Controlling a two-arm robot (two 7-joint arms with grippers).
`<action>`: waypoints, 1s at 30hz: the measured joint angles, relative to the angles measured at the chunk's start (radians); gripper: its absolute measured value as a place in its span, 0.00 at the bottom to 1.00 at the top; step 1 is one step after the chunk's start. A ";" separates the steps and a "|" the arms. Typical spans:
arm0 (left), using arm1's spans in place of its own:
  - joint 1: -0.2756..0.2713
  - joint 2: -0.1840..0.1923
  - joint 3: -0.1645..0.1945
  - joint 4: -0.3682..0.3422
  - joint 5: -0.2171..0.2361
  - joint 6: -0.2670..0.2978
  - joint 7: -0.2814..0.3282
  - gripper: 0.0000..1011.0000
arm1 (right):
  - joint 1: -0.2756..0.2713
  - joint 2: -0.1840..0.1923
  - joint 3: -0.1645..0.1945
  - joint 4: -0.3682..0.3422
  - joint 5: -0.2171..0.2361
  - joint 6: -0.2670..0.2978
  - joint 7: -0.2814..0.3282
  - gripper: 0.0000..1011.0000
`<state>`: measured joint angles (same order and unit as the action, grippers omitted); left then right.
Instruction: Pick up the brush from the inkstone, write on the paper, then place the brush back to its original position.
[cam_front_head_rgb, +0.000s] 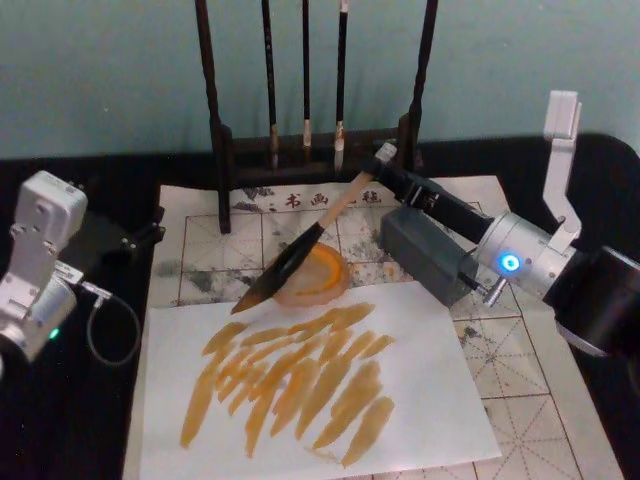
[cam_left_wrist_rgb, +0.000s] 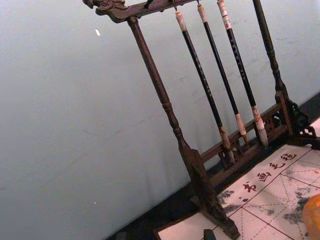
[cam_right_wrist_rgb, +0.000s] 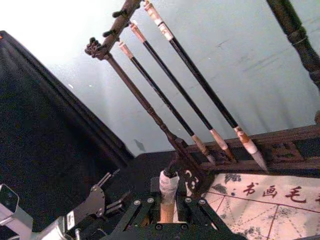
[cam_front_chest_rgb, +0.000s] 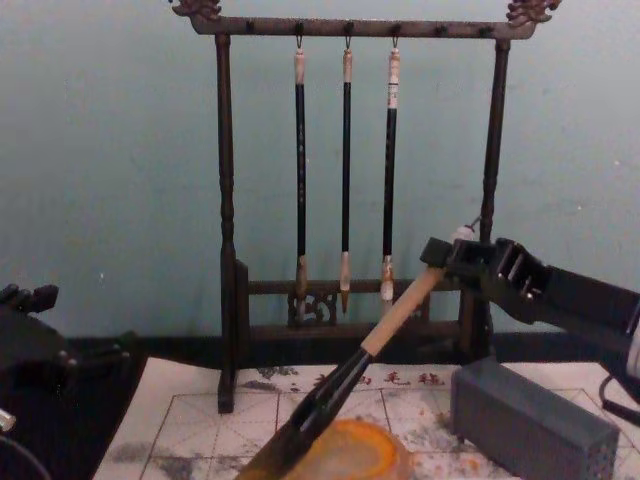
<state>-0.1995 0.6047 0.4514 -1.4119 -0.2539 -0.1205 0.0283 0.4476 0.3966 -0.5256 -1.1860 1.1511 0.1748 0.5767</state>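
The tip of the brush is being cut off by the chest view's lower edge; the inkstone is being partly covered by its bristles, the gridded mat by the white paper.

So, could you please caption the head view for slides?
Right gripper holds the brush by its end, bristles across the inkstone; left gripper parked at left.

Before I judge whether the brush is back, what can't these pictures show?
- Chest view: the brush, held by the right gripper, loses its tip at the bottom edge.
- Head view: brush hides whether bristles touch the inkstone.
- Head view: white paper covers much of the gridded mat.
- Left gripper: parked left.
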 joint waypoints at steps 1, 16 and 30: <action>0.000 0.000 0.000 0.000 0.000 0.000 0.000 0.99 | 0.000 0.001 0.000 0.000 0.001 -0.001 -0.001 0.19; 0.000 0.000 0.000 0.000 0.000 0.000 0.000 0.99 | -0.001 0.012 0.020 0.008 0.005 -0.019 -0.040 0.19; 0.000 0.000 0.000 0.000 0.000 0.000 0.000 0.99 | -0.012 0.020 0.050 0.006 0.011 -0.030 -0.078 0.19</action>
<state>-0.1996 0.6047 0.4514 -1.4120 -0.2539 -0.1205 0.0283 0.4355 0.4162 -0.4751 -1.1802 1.1625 0.1448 0.4984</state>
